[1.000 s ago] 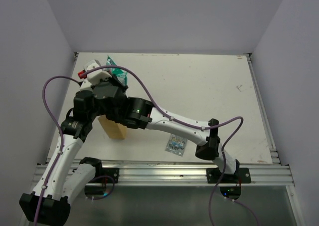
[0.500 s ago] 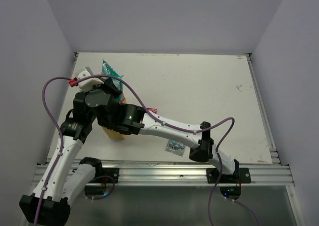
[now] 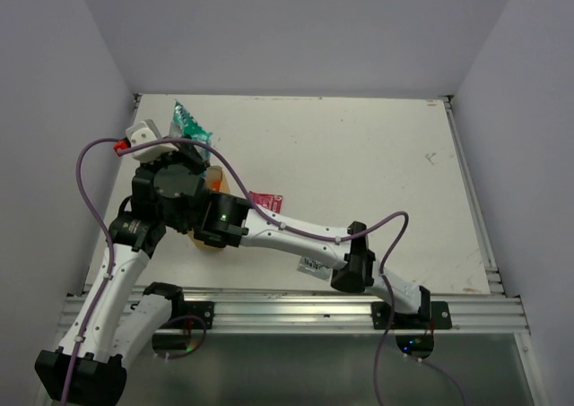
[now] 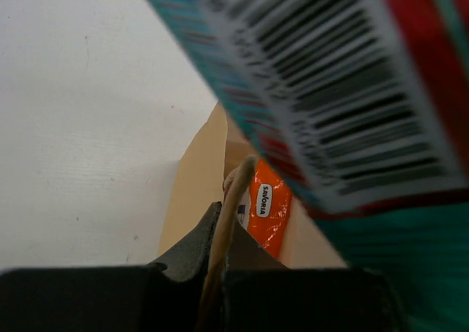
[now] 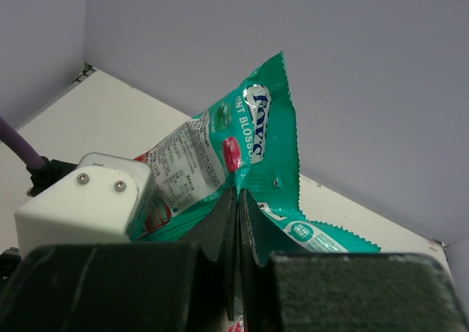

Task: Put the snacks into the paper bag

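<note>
As the right arm swings further toward 9 o'clock, its gripper [image 5: 236,200], pinched together on the lower edge of the teal-green bag [image 5: 256,149], brings that packet over the paper bag [image 4: 196,185], whose rim the left gripper [image 4: 220,229] clamps. The sweep uncovers the small red packet [image 3: 265,202] on the counter [image 3: 377,164] at the bag's 3 o'clock, while the clear packet [image 3: 314,263] lies half-hidden under the forearm. An orange packet [image 4: 267,211] is already inside, so the teal one looks ready to drop, leaving two.
</note>
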